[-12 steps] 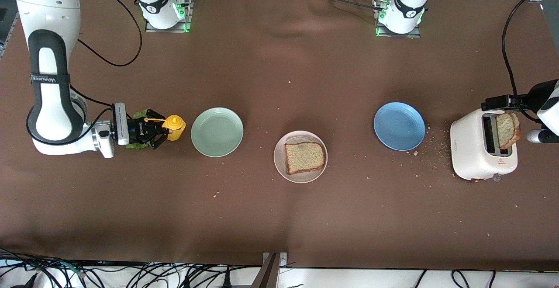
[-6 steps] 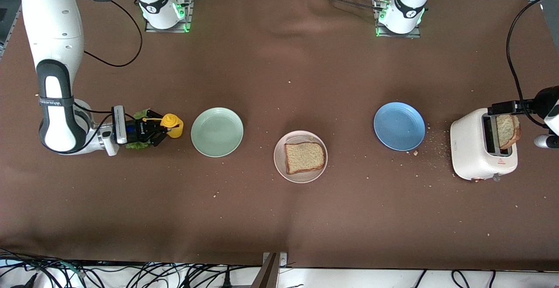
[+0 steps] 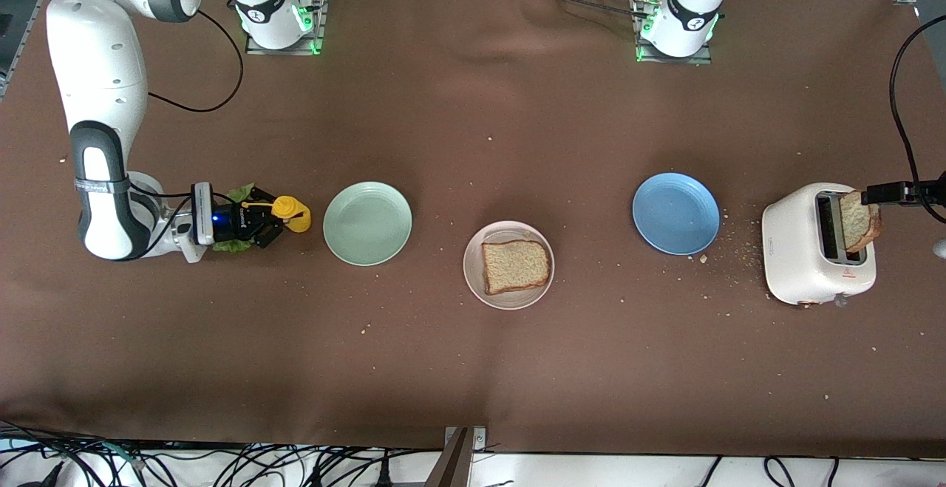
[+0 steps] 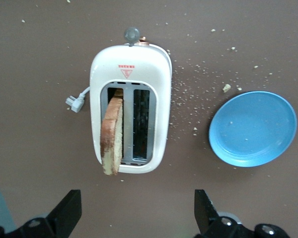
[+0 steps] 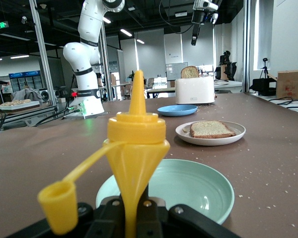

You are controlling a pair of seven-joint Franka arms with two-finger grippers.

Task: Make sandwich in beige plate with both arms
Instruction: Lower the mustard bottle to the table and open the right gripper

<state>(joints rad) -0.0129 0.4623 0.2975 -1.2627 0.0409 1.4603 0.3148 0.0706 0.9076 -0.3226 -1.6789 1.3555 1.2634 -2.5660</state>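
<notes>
Right end effector (image 3: 267,224) grips the yellow squeeze bottle (image 3: 293,215); keep it upright. Left end effector (image 4: 136,210) hangs spread over the toaster (image 4: 129,105); center on the toast slice (image 4: 111,135).

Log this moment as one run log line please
right gripper: shut on yellow squeeze bottle beside mint-green plate | left gripper: open over toaster | beige plate: one toast slice

front view: we look down from high across the table.
left wrist view: straight down onto the toaster (image 4: 129,106).
right wrist view: low, level, close behind the yellow bottle (image 5: 137,148).
shared: toaster (image 3: 817,253), all three.
</notes>
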